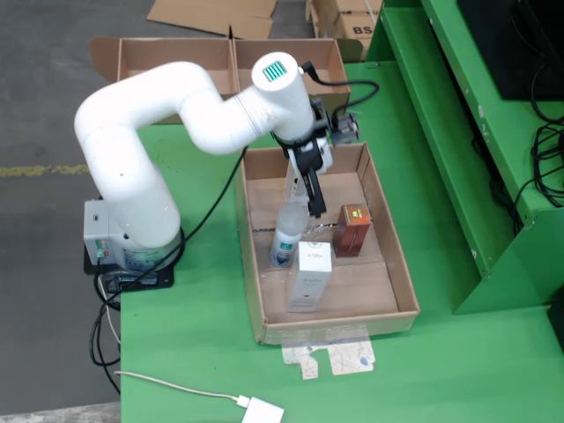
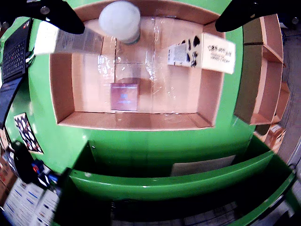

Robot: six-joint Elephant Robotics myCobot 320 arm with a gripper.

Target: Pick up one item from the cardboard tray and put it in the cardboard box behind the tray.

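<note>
Cardboard tray [image 1: 403, 291] sits on the green table [image 1: 203, 352] and holds four things — a clear bottle [image 1: 286, 236], two light boxes [image 1: 310, 276] and a brown box [image 1: 352, 229]. Seen from above, the gripper [image 1: 310, 204] hangs open over the bottle — nothing in it.

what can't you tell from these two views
- Brown box label: too small.
- Rear cardboard box interior: arm hides part.
</note>
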